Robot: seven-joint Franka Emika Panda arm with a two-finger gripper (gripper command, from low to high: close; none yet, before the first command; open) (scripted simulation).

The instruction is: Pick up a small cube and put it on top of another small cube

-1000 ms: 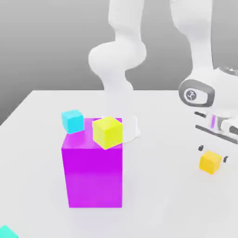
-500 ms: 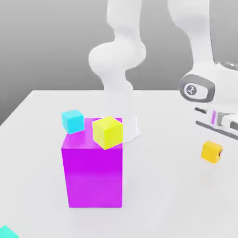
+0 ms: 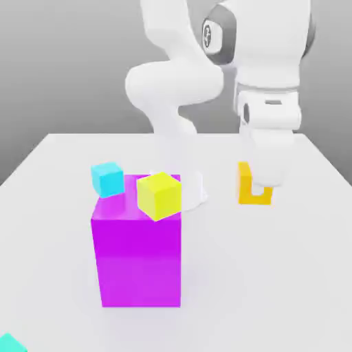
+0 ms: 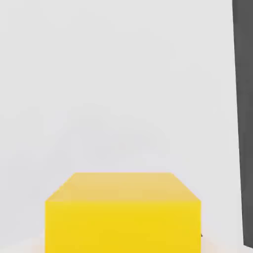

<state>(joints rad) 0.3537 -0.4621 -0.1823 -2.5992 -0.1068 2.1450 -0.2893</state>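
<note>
The amber cube (image 3: 244,185) is in the gripper (image 3: 260,182), at the exterior view's right of the purple block (image 3: 137,262). The fingers are closed on its sides, only as far apart as the cube's width; it appears to be off the table (image 3: 227,275). On the purple block stand a cyan cube (image 3: 108,180) and a lemon-yellow cube (image 3: 159,196); a turquoise cube (image 3: 11,344) lies near the picture's corner.

Step in hand, as judged: carrying, after the pick — stacking is outstanding. The next move calls for a firm grip, enough height to clear the block, and centring over the receiving cube before lowering and release. Which cube is to receive it cannot be determined.

Markings: one dark emblem (image 3: 207,36) on the arm — no lettering legible. No label is seen on the cubes or block.
</note>
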